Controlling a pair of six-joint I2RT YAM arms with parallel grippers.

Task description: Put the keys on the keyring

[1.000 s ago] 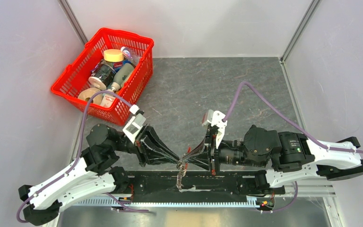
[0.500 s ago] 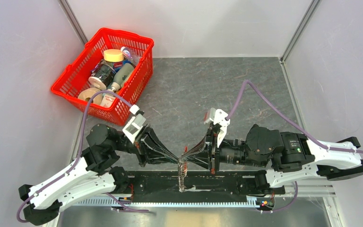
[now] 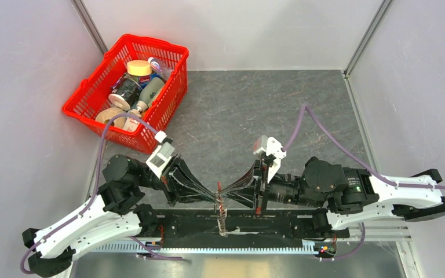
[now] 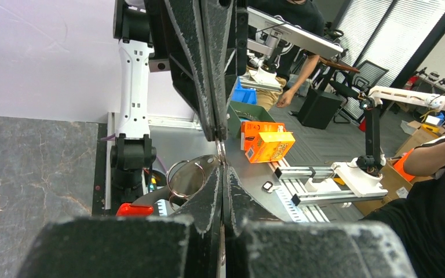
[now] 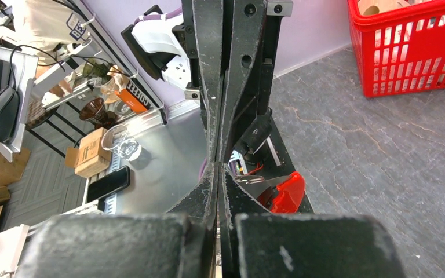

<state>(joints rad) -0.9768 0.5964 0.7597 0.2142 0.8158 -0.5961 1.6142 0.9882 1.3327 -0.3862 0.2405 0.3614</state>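
Note:
My left gripper [image 3: 215, 198] and right gripper [image 3: 223, 198] meet tip to tip over the near edge of the table. Both are shut on the top of the keyring [image 3: 222, 218], which hangs down from where they meet. In the left wrist view a silver ring [image 4: 169, 176] and the red tag [image 4: 134, 208] hang just left of my shut left gripper [image 4: 222, 165]. The right wrist view shows the red tag [image 5: 284, 194] right of my shut right gripper [image 5: 217, 165]. I cannot make out the keys; any in the pinch are hidden by the fingers.
A red basket [image 3: 95, 71] with jars and bottles stands at the back left, and its wall [image 5: 411, 58] shows in the right wrist view. A black rail [image 3: 278, 220] runs below the grippers. A tiny dark-headed silver piece [image 4: 267, 186] lies on the metal shelf.
My left gripper has closed at the meeting point. Both wrists have moved a little toward the near edge, and the hanging keyring has shifted slightly with them.

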